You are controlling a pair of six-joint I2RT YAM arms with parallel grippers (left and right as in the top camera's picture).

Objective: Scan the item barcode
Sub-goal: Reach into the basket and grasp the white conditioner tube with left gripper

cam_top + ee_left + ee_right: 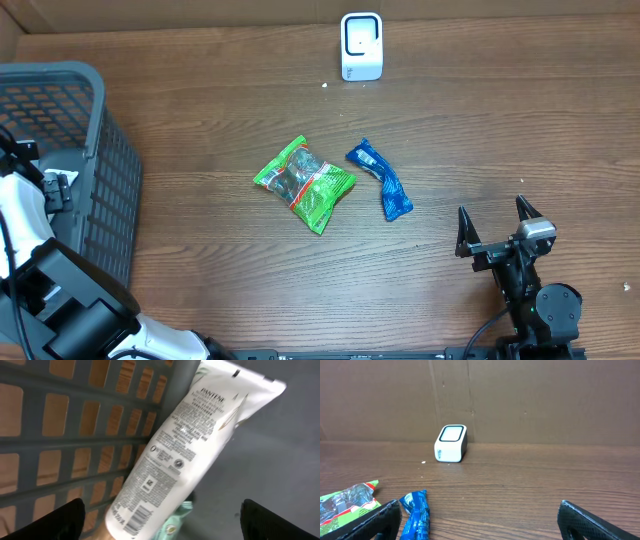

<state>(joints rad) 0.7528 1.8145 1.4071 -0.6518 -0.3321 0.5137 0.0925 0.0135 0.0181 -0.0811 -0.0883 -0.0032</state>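
The white plastic Pantene tube (185,445) lies inside the grey slatted plastic basket (110,190), slanted against its wall with the printed face and barcode (134,519) turned up. The left gripper (167,522) hangs just above it inside the basket, jaws wide and empty; it should close across the tube's middle, clear of the barcode end, leaving the code bare for the small white box scanner (361,45) well outside the basket. The right gripper (492,215), also well outside the basket, stands wide open, holding nothing.
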